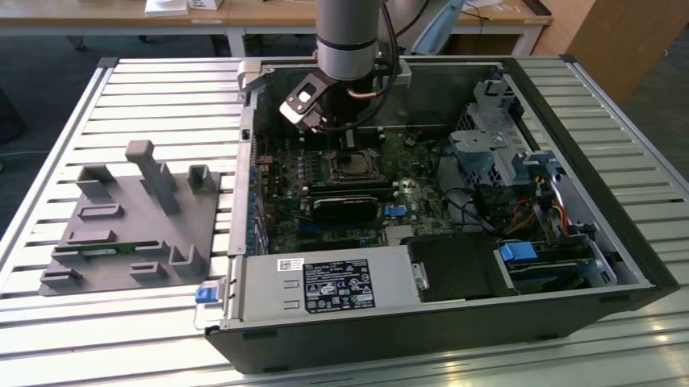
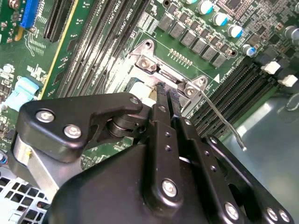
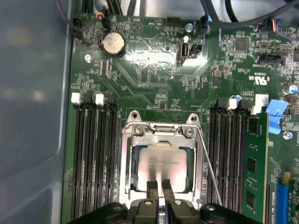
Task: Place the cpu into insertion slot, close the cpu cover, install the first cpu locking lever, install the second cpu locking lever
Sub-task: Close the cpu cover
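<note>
Gripper (image 3: 160, 187), tips all but together and empty, low over the cpu (image 3: 161, 164) within the cpu cover (image 3: 125, 171)

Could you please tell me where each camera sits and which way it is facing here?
Exterior view: high, off the arm, looks down into the computer case; the arm shows.
First wrist view: faces straight down on the cpu; gripper shows.
Second wrist view: slants along the gripper.
Both wrist views share the cpu cover.

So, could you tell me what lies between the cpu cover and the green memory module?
In the first wrist view, a thin metal lever and empty black memory slots lie between the cpu cover and the memory module.
</note>
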Motion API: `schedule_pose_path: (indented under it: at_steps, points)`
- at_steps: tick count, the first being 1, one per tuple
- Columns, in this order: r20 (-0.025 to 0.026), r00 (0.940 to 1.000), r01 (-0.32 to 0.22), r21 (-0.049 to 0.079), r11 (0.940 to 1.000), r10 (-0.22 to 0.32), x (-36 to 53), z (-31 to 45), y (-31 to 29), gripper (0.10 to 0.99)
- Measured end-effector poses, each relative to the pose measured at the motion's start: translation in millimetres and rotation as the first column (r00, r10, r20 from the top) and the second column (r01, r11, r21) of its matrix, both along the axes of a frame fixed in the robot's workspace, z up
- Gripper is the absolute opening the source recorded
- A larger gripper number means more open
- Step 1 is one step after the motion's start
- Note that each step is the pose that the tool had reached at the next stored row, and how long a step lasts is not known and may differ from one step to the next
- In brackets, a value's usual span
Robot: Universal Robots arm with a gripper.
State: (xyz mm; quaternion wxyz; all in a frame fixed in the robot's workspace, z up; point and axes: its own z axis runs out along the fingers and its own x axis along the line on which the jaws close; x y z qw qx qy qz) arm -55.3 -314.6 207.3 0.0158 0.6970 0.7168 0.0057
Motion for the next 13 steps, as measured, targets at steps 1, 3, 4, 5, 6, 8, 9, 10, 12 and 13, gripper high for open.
schedule_pose_path:
  at_steps: [1,3,4,5,6,8,9,10,12,13]
  points:
    - [-0.0001,1.0000,0.000,0.000,1.0000,0.000,1.0,-0.1,0.0,0.176]
    - [-0.0006,1.0000,0.000,0.000,1.0000,0.000,3.7,0.1,0.0,0.176]
    - [-0.0006,1.0000,0.000,0.000,1.0000,0.000,5.2,0.1,0.0,0.176]
    - [-0.0006,1.0000,0.000,0.000,1.0000,0.000,6.6,0.1,0.0,0.176]
    - [-0.0006,1.0000,0.000,0.000,1.0000,0.000,8.0,0.1,0.0,0.176]
    - [-0.0005,1.0000,0.000,0.000,1.0000,0.000,10.4,0.1,0.0,0.176]
    - [-0.0006,1.0000,0.000,0.000,1.0000,0.000,11.8,0.1,0.0,0.176]
    - [-0.0007,1.0000,0.000,0.000,1.0000,0.000,13.2,0.0,0.0,0.176]
    - [-0.0010,1.0000,0.000,0.000,1.0000,0.000,15.3,0.0,0.0,0.176]
    - [-0.0011,1.0000,0.000,0.000,1.0000,0.000,16.0,0.0,-0.1,0.176]
